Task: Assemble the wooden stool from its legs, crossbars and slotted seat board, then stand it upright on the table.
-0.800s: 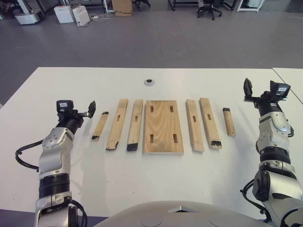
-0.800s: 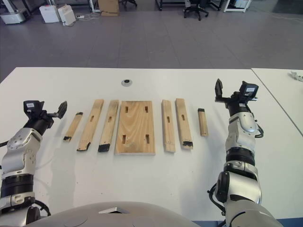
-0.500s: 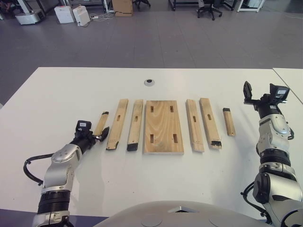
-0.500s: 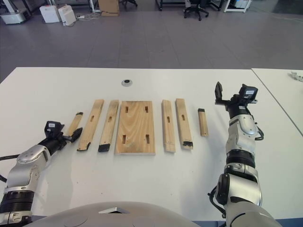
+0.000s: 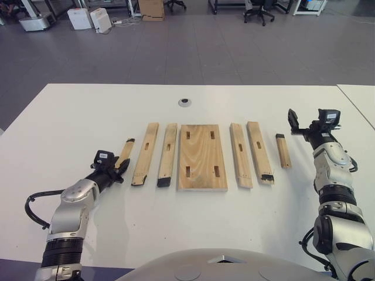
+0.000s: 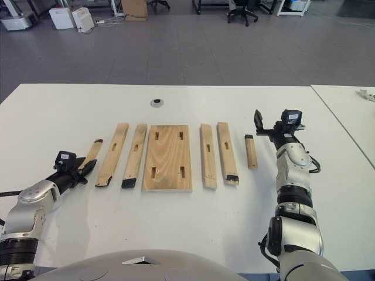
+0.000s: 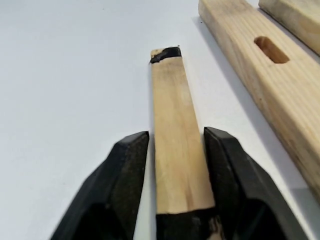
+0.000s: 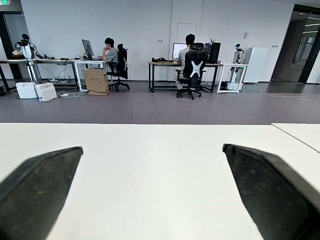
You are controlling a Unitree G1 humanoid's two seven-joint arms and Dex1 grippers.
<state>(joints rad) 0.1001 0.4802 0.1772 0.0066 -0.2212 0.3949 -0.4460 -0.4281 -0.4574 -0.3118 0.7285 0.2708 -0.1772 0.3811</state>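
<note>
Left gripper (image 7: 176,135) at the row's end: its jaws straddle the short crossbar (image 7: 170,85), with barely a sliver of room on either side. Just outside one jaw lies a slotted leg (image 7: 265,75) — outside the other, open table (image 7: 65,75). Between the right gripper's (image 8: 152,150) wide-spread jaws and ahead of them, open tabletop.

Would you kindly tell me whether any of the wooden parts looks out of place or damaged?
Nothing stands out. The seat board lies flat in the middle, with two legs and one crossbar on each side in a tidy row; the left claw straddles the left crossbar.
</note>
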